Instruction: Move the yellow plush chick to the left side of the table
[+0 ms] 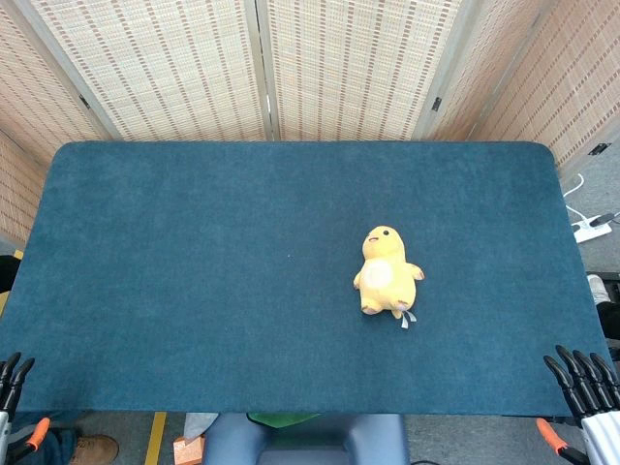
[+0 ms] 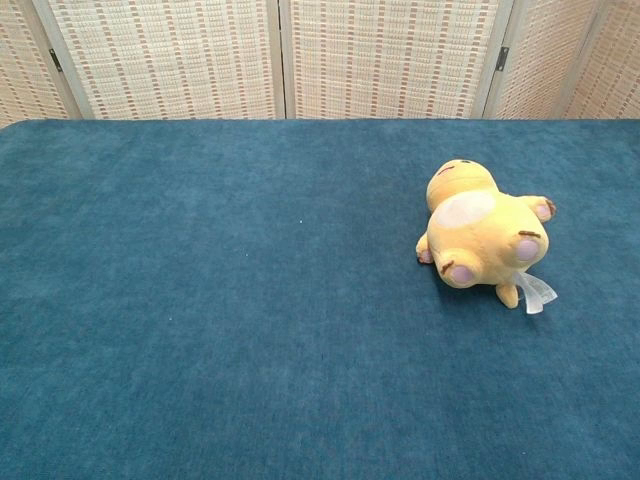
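Yellow plush chick [image 1: 387, 272] lying on its back right of centre on the blue felt table [image 1: 194, 271], head toward the far edge and the wicker screens [image 1: 349, 68], feet and a small white tag [image 1: 408, 319] toward the near edge; so, long axis running roughly far-to-near, tipped slightly. Confirmed in the chest view: pale belly up, soles facing the camera, well apart from either hand. Right hand [image 1: 587, 380] showing its orange-tipped thumb and dark fingers at the near right corner, just off the table edge, held apart from each other and gripping nothing. Left hand [image 1: 12, 378] only partly in view, dark fingers and orange-tipped thumb at the near left corner, nothing in them; whether fully spread, impossible to tell from so little. Neither hand visible in the chest view. Toy lying forward and inward of the right hand, plainly nearer to it than to the left. Judged from this: first reach probably best from the right, then a carry leftward across most of the table's width, possibly with a handover midway.
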Controlling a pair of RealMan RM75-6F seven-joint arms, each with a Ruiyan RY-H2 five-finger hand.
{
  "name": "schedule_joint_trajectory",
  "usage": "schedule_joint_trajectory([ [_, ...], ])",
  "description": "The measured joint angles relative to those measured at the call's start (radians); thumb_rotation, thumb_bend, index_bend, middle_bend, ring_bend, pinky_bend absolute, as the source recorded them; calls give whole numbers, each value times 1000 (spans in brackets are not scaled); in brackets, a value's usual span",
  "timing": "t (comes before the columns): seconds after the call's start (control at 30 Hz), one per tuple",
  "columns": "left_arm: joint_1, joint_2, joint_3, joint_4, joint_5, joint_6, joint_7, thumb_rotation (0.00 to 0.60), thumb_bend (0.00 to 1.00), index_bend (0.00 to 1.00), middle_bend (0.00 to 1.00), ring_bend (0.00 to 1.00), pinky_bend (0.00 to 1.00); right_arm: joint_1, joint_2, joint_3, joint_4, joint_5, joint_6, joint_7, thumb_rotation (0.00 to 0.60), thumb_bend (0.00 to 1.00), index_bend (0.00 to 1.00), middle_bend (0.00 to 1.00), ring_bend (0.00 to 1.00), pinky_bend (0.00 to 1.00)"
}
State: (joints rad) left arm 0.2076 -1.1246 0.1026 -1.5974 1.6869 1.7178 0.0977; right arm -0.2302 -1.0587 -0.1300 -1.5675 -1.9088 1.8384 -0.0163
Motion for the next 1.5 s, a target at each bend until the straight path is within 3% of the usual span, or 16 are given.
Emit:
schedule_joint_trajectory([
  [0.3,-12,-7,-8,-5,-10,-22,11,600,319,0,46,66,234,50,-9,33,-6,45,-76,2,600,212,0,0,0,0],
  [0.4,-24,-4,-20,-13,-26,-36,9,600,319,0,46,66,234,105,-10,56,-21,73,-162,7,600,209,0,0,0,0],
  [0.6,-50,3,-41,-25,-85,-95,12,600,319,0,46,66,234,280,-24,136,-76,180,-445,-29,600,211,0,0,0,0],
  [0.8,-60,-5,-54,-24,-127,-121,22,600,319,0,46,66,231,495,-143,256,-51,420,-750,-164,600,212,0,0,0,0],
  [0.93,-71,-5,-65,-23,-163,-148,22,600,319,0,46,66,230,655,-277,321,40,584,-923,-247,600,212,0,0,0,0],
  [1.1,-87,-2,-81,-25,-205,-180,20,600,320,0,46,66,228,771,-398,353,149,674,-1029,-281,600,212,0,0,0,0],
  [1.27,-95,4,-86,-24,-222,-194,5,600,319,0,46,66,228,833,-468,346,214,712,-1093,-282,600,242,0,0,0,8],
  [1.3,-96,6,-86,-24,-225,-196,1,600,319,0,46,66,228,841,-477,341,221,716,-1102,-282,600,276,0,28,9,73],
  [1.37,-97,8,-87,-24,-228,-197,-4,600,319,0,46,66,228,855,-493,331,228,712,-1110,-278,600,344,120,231,170,347],
  [1.4,-98,10,-88,-23,-228,-197,-8,600,319,0,46,66,228,856,-497,329,230,706,-1104,-275,600,382,268,416,330,545],
  [1.43,-98,10,-88,-23,-228,-197,-12,600,319,0,46,66,228,856,-504,325,232,695,-1091,-272,600,413,406,551,464,677],
  [1.5,-99,12,-87,-21,-228,-197,-21,600,319,0,46,66,228,855,-515,319,237,670,-1059,-266,600,494,620,722,645,847],
])
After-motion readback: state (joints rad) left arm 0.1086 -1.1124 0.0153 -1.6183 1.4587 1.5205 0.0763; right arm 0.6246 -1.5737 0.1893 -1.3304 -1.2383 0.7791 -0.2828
